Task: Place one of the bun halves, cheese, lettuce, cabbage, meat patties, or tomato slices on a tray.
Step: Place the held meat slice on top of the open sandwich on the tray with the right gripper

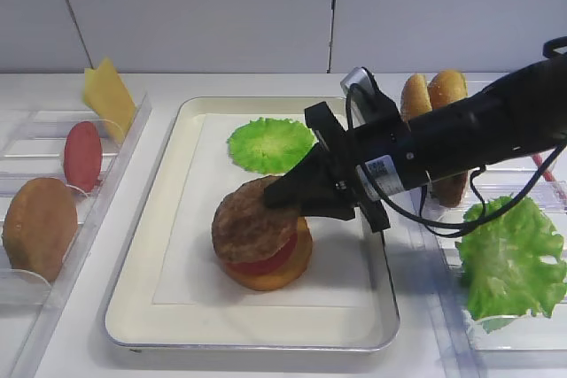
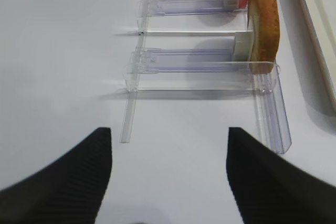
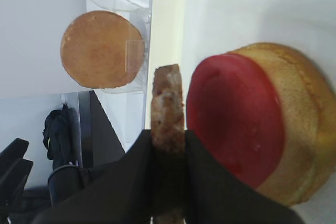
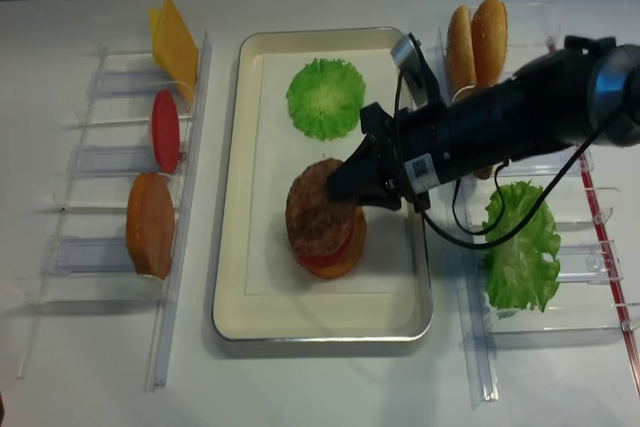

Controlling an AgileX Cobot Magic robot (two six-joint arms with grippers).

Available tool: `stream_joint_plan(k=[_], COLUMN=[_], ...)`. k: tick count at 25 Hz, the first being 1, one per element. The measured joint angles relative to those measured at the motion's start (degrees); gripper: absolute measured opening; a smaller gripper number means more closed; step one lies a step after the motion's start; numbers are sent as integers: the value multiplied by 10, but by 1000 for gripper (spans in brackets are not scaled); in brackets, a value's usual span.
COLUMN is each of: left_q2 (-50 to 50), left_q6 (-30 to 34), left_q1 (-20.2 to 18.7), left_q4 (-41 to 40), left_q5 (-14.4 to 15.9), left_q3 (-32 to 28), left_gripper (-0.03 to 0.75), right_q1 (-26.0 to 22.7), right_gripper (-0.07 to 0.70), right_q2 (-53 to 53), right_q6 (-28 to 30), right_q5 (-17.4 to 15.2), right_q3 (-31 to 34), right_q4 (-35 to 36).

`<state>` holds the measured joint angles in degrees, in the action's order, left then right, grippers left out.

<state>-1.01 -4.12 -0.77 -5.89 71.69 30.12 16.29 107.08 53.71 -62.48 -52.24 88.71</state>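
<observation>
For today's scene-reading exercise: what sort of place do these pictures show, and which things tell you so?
Probably a lab bench staged as a burger-assembly station. Clear plastic racks hold ingredients upright on a plain white tabletop, a silver metal tray with white liner takes the stack, and a black robot arm works there.

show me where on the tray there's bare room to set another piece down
Free: the tray's liner along the left rim, and the front strip below the bun stack. Crowded: the middle, where the right gripper holds the meat patty, and the cabbage at the back.
</observation>
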Motion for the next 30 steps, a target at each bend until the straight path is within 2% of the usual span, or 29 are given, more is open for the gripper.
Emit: stream_joint_plan(k=[13,15,19,21,26,30], left_q2=[0,0,0,0,0,0], left_q6=[0,0,0,0,0,0], left_q1=[0,0,0,0,0,0], left_q4=[0,0,0,0,0,0], left_q5=[0,0,0,0,0,0], left_q3=[0,0,0,0,0,0], left_gripper=[475,475,475,475,475,475], right_q1=[0,0,0,0,0,0], right_gripper=[133,186,354,400,432,435], right_q2=[8,8,8,8,8,8], right_q6=[23,24,24,24,25,18], right_q5=[-4,-1,12,13,21,32], right_q3=[0,0,0,0,0,-22], right_q4=[0,0,0,1,-5,-44])
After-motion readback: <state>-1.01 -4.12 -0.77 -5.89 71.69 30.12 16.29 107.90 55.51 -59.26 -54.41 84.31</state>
